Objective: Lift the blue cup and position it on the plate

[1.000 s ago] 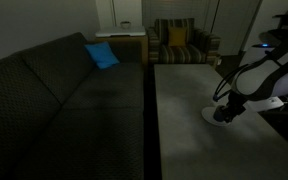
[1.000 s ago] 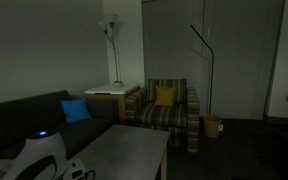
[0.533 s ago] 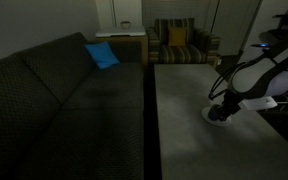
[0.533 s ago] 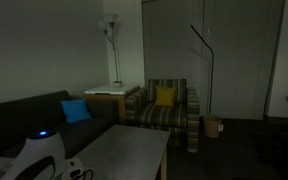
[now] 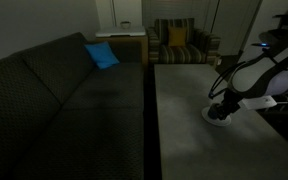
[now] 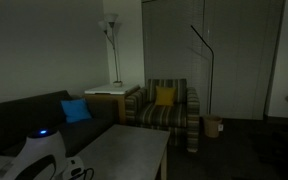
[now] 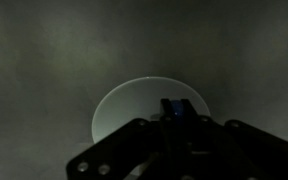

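1. The blue cup [image 7: 180,110] is seen between the jaws of the gripper [image 7: 179,120], over the plate [image 7: 124,112].
2. Whether the jaws are clenched cannot be told; the view is too dim.
3. The plate is set on the grey surface [image 5: 179,100].

The gripper [image 5: 220,111] carrying the blue cup [image 7: 179,109] has edged over the plate [image 7: 124,110] (slightly).

WRIST VIEW: gripper [image 7: 180,124] was cut off by the bottom edge and hid the plate's [image 7: 124,110] near rim and most of the blue cup [image 7: 181,108] | GRIP: you could not tell, too dim | EXTERIOR VIEWS: cup was too small for you to find; arm [image 6: 36,152] was cut off at the frame corner
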Controlling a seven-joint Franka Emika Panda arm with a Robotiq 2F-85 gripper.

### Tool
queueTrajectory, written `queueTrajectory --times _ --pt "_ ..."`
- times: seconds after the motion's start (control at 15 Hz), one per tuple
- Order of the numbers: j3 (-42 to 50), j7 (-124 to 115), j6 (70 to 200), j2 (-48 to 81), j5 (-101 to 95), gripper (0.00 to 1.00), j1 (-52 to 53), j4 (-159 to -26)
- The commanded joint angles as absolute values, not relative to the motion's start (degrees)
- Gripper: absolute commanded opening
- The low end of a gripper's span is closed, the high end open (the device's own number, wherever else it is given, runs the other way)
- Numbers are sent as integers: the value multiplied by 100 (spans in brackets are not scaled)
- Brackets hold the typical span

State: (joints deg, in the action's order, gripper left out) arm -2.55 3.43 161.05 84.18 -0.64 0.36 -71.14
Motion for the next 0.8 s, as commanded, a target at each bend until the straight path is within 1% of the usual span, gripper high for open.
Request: queueTrajectory --times 0.0,0.4,0.73 --pt "-140 340 16008 8418 -109 3 60 -7028" --pt "-25 383 15544 8419 -242 3 156 -6865" --pt "-119 376 15717 8427 -199 3 153 -6946"
